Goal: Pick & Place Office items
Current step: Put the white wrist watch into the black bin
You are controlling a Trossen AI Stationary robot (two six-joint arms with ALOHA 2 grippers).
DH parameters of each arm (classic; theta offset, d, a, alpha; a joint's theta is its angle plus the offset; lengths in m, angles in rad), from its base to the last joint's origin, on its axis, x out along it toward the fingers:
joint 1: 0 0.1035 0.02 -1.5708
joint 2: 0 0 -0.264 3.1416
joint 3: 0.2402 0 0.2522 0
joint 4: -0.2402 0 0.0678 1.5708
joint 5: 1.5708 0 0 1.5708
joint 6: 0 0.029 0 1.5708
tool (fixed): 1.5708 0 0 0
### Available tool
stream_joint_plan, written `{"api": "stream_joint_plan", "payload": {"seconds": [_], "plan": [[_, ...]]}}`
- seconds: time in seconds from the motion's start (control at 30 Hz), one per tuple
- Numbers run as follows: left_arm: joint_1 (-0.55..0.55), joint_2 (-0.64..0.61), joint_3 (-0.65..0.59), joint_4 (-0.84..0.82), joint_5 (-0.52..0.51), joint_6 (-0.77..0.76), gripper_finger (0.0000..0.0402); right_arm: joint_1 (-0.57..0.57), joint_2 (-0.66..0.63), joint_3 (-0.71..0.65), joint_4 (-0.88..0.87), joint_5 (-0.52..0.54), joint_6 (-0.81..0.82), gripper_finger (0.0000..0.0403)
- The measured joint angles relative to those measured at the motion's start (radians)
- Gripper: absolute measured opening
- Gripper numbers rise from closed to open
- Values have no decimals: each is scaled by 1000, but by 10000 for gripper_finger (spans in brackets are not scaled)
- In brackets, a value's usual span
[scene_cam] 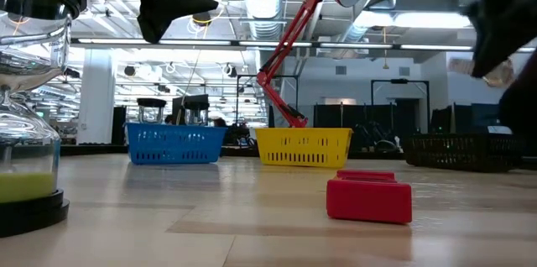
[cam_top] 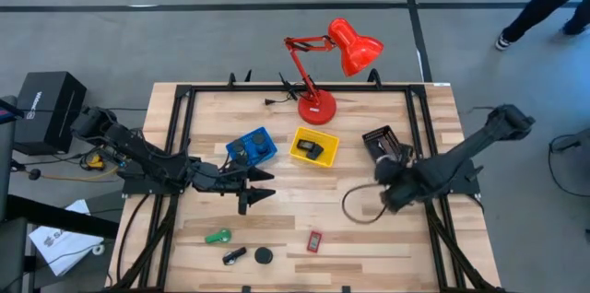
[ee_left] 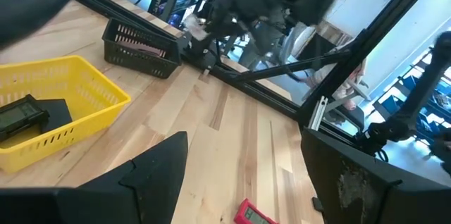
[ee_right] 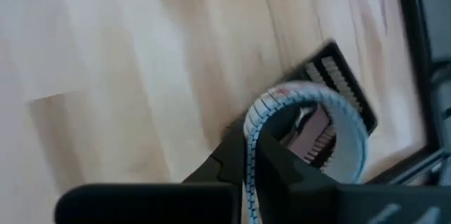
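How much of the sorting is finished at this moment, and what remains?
Done: a dark item lies in the yellow tray, and the blue tray holds pieces. In hand: the right pincer is shut on a clear ring near the black tray. Left: green clip, hourglass, red rectangle. The left pincer hangs open.

- Clear ring (ee_right: 310, 136): pinched, hanging above the table near the black tray.
- Red rectangle (cam_top: 314, 240): flat near the front edge.
- Green clip (cam_top: 218, 236), hourglass: front left, apart.
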Motion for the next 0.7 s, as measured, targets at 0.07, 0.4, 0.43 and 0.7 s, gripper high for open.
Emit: {"api": "stream_joint_plan", "payload": {"seconds": [0.07,0.4,0.43,0.7], "plan": [[0,0,0,0,0,0,273,-36,-69,-78,49,0,39,17],[0,0,0,8,-81,0,273,-204,-226,-338,227,16,99,15],[0,0,0,8,-82,0,273,-219,-226,-351,240,22,98,15],[0,0,0,9,-83,0,273,-314,-218,-359,319,32,72,36]]}}
